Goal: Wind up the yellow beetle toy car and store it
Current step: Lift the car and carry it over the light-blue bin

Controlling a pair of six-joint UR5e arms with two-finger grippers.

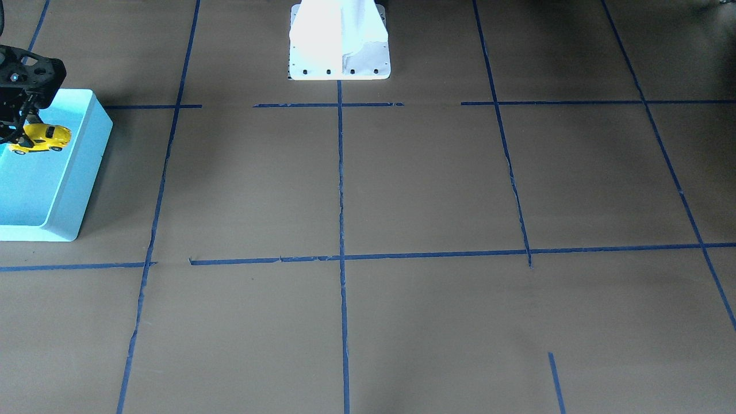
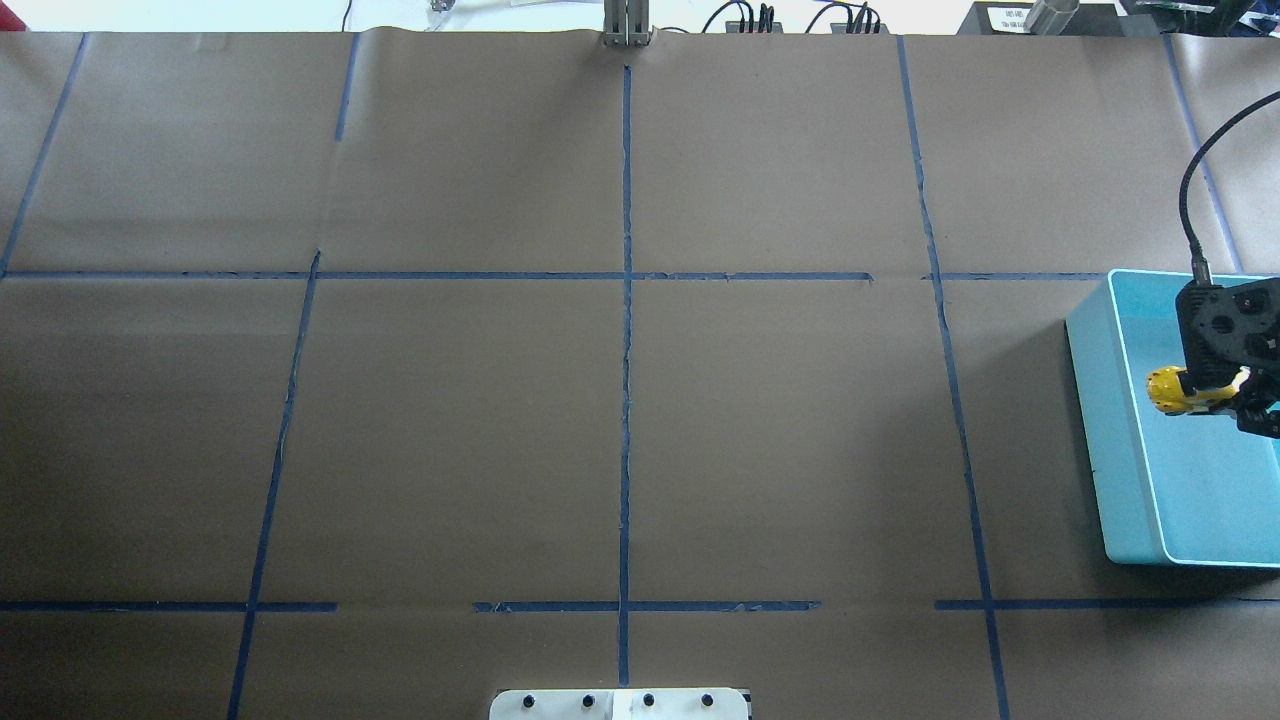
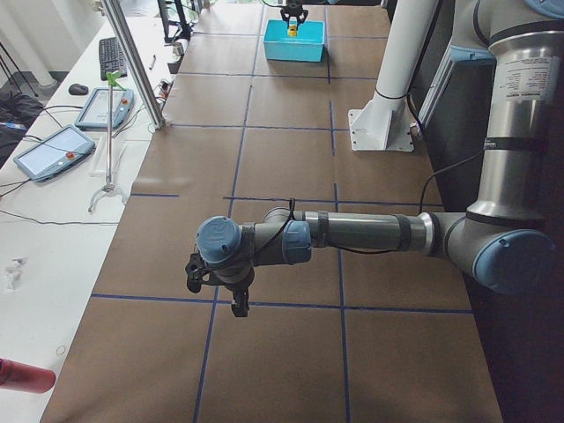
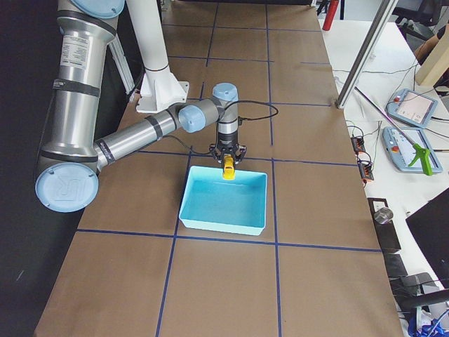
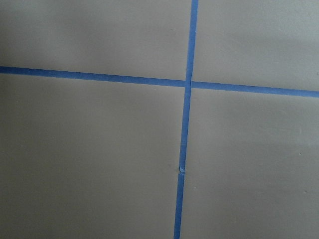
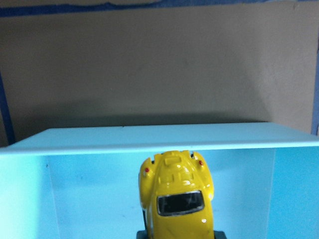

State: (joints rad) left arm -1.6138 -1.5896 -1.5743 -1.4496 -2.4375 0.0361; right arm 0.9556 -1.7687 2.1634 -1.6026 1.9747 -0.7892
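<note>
The yellow beetle toy car (image 1: 45, 137) is held in my right gripper (image 1: 20, 133), which is shut on it over the inside of the light blue bin (image 1: 86, 150). In the overhead view the car (image 2: 1172, 390) sticks out of the gripper (image 2: 1222, 388) toward the bin's wall (image 2: 1098, 400) on the table-centre side. The right wrist view shows the car's roof and rear window (image 6: 177, 196) in front of that wall (image 6: 149, 139). The car does not touch the bin floor. My left gripper (image 3: 234, 298) shows only in the exterior left view, over bare table; it is empty, but I cannot tell whether it is open or closed.
The table is brown paper with a grid of blue tape lines (image 2: 626, 300). The robot's white base (image 1: 339, 40) stands at the table's edge. The bin sits at the far right end of the table in the overhead view. Operator pendants (image 4: 415, 109) lie beyond the table.
</note>
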